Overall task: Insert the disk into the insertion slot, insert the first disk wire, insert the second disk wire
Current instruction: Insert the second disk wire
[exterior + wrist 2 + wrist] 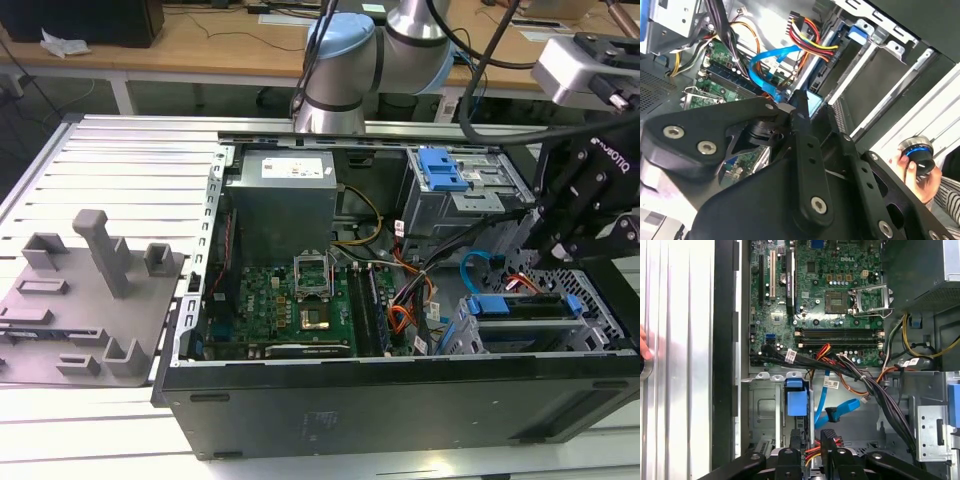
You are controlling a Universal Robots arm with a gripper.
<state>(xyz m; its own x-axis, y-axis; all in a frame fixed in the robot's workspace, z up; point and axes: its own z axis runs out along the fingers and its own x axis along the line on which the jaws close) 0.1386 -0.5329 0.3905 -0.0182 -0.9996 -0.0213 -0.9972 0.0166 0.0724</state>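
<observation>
In the exterior view, the disk point(520, 305) lies in the insertion slot point(455, 335) at the case's right front corner, its blue carrier showing. My gripper point(550, 258) hangs just above it. In the first wrist view my gripper point(812, 437) is open by a small gap, and red and yellow wires point(812, 446) show through that gap. Nothing is visibly clamped. The second disk wire point(840, 409), light blue, loops beside the carrier point(796, 397); its dark plug point(832, 415) lies loose just past one fingertip point(827, 434). The same cable point(767, 57) curves near my fingertips in the second wrist view.
A black bundle of cables point(875, 390) crosses between the motherboard point(820, 295) and the cage. A taller grey bay with a blue latch point(442, 168) stands behind. A loose plug on yellow, red and black wires point(794, 18) hangs nearby. A person's hand point(920, 167) holds a round knob outside the case.
</observation>
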